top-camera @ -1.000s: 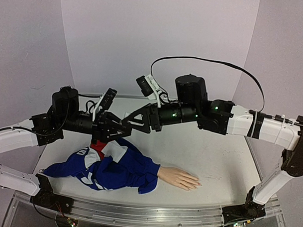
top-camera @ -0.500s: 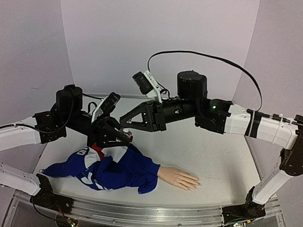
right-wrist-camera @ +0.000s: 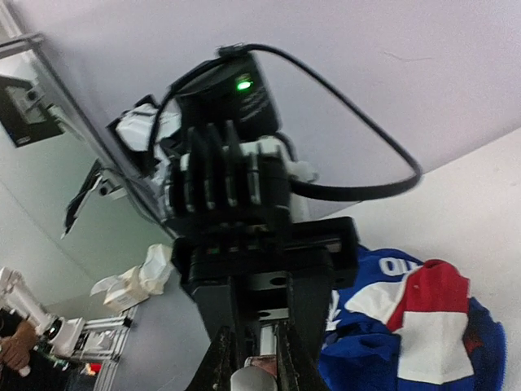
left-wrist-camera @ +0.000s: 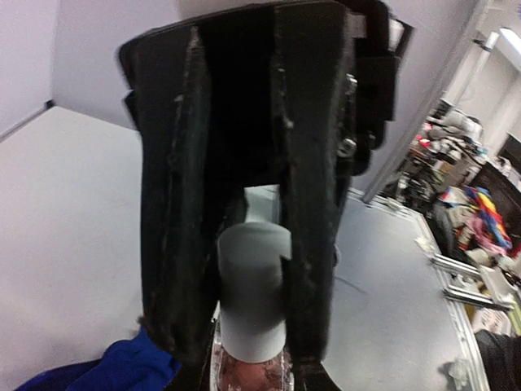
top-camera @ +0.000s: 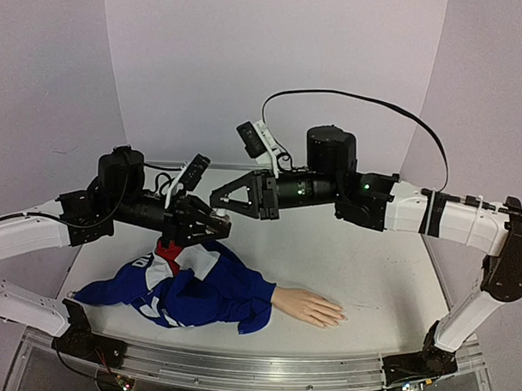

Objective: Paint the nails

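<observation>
Pale lilac walls close in a white table (top-camera: 387, 268) on three sides; the left wrist view shows a cluttered workroom past the table's far end.

At the left of the top view, the left arm reaches in above the table. The left gripper (top-camera: 215, 224) is clamped tight on a small pinkish polish bottle (left-wrist-camera: 248, 373), of which only a sliver of glass shows at the bottom edge of the left wrist view.

Below and in front of it lies a blue garment (top-camera: 198, 292) with white and red panels, bunched up on the near left of the table. It is the sleeve end of the mannequin arm.

The right gripper (top-camera: 218, 203) meets the left one tip to tip above this cloth. Its jaws are nearly together, pinching the bottle's grey cap (left-wrist-camera: 252, 301), which sits upright between the two black fingers (left-wrist-camera: 309, 204).

To the right of the cloth, the beige mannequin hand (top-camera: 307, 306) sticks out of the sleeve and lies flat, palm down, near the front edge. Its long axis runs left to right along the table, fingers pointing right and a little toward the near edge. The nails (top-camera: 337, 317) are at that right-hand tip, too small to make out singly. They are well apart from both grippers, which hang over the garment.

Farther right, the right arm stretches across the table above the hand, with a black cable (top-camera: 359, 100) arching over it.
</observation>
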### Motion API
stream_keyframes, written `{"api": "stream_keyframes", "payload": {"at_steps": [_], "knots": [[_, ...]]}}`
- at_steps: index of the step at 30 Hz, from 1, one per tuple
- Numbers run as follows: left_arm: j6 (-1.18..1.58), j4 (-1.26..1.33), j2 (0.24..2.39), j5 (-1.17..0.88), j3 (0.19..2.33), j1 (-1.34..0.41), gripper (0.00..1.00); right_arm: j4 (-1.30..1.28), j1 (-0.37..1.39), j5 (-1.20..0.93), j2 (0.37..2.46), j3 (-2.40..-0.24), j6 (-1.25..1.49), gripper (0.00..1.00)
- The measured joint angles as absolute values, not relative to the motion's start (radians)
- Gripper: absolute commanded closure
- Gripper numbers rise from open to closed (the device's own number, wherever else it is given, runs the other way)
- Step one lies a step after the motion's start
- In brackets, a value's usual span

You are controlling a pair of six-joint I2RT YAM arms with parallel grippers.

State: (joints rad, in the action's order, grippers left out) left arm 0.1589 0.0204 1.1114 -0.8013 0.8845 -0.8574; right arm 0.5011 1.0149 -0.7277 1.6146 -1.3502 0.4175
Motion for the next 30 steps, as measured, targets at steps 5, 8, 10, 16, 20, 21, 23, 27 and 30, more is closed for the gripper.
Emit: {"api": "stream_keyframes", "payload": {"at_steps": [5,8,10,16,20,21,23,27,30], "knots": [[0.115,-0.016,1.138,-0.426,0.899,-0.872,1.0,0.495,1.025,-0.381,1.619,-1.326,0.462,1.0],[0.083,0.005,1.227,-0.213,0.94,-0.884,1.0,0.493,1.065,-0.024,1.646,-1.329,0.542,1.0],[0.071,0.047,1.296,-0.113,0.953,-0.892,1.0,0.463,1.093,0.195,1.684,-1.356,0.614,1.0],[0.064,0.106,1.462,0.012,1.002,-0.904,1.0,0.338,1.13,0.577,1.801,-1.451,0.762,1.0],[0.052,0.131,1.469,0.019,0.997,-0.925,1.0,0.303,1.153,0.651,1.792,-1.45,0.782,0.96],[0.051,0.147,1.463,0.016,0.985,-0.929,1.0,0.305,1.156,0.647,1.78,-1.442,0.772,0.88],[0.052,0.192,1.432,-0.002,0.944,-0.935,1.0,0.306,1.16,0.612,1.754,-1.425,0.745,0.73],[0.079,0.221,1.337,-0.014,0.868,-0.926,1.0,0.282,1.18,0.451,1.67,-1.368,0.67,0.46],[0.101,0.209,1.272,-0.037,0.848,-0.906,1.0,0.258,1.186,0.323,1.583,-1.32,0.598,0.38]]}}
